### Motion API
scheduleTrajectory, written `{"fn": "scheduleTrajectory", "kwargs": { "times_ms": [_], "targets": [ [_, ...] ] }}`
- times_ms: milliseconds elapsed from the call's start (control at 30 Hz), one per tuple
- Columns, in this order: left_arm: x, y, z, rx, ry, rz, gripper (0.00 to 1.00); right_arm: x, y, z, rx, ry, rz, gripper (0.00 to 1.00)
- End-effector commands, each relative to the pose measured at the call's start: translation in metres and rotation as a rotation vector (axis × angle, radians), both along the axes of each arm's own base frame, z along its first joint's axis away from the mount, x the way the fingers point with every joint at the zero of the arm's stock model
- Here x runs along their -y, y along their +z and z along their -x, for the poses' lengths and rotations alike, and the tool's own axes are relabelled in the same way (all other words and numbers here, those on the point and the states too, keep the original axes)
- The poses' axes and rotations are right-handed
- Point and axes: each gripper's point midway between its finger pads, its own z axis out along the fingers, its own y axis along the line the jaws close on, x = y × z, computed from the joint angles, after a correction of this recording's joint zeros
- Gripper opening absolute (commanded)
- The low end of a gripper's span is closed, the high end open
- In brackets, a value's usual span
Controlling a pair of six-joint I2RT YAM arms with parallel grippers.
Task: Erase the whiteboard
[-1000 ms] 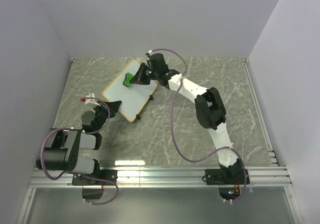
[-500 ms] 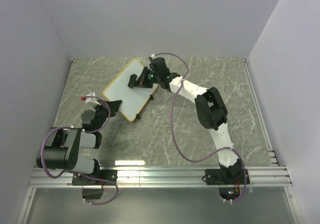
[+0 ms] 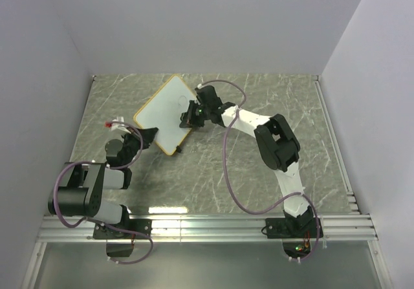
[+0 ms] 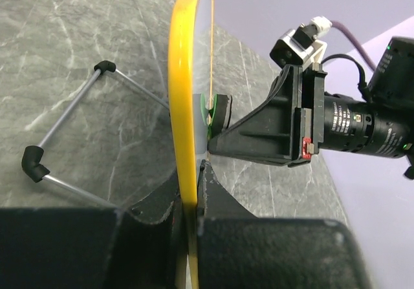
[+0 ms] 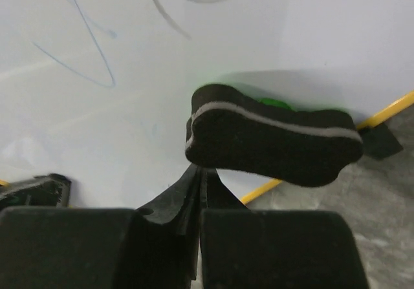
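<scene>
Down from the upper part of the whiteboard (image 3: 162, 113) to its lower right edge: that is the path the right claw (image 3: 187, 119) and its eraser (image 5: 272, 143) have taken over the past second, while the left claw (image 4: 191, 176) has kept its post at the middle of the board's near-left edge.

The whiteboard stands on the far left of the bench (image 3: 187, 179), propped on wire legs (image 4: 32, 163) with its face turned toward the right arm. The left claw is clamped on the yellow frame (image 4: 181, 75) and steadies the board from the side. The right claw's fingers are pressed fully together, pinching the eraser by its lower edge as far as the wrist view shows, with the green side against the white surface close to the frame.

The job looks only partly done. A thin blue line (image 5: 107, 83) and a grey curve (image 5: 200, 0) remain on the board, up and to the left of the eraser in the right wrist view.

The next stroke should probably carry the eraser back across those marks. It would do best with the green side flat to the surface and the push even and moderate, so the board neither pivots in the left claw nor rocks on its legs. This near the frame, a stroke that runs further the same way risks slipping off the edge.
</scene>
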Motion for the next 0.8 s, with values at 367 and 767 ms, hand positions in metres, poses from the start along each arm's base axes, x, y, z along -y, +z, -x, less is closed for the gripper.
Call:
{"fn": "scheduleTrajectory", "kwargs": {
  "times_ms": [367, 767],
  "targets": [
    [0.019, -0.014, 0.005, -0.018, -0.128, -0.093, 0.01, 0.106, 0.092, 0.012, 0.305, -0.059, 0.355, 1.00],
    [0.022, -0.015, 0.003, -0.023, -0.150, -0.091, 0.01, 0.074, 0.065, -0.038, 0.353, -0.005, 0.363, 1.00]
  ]
}}
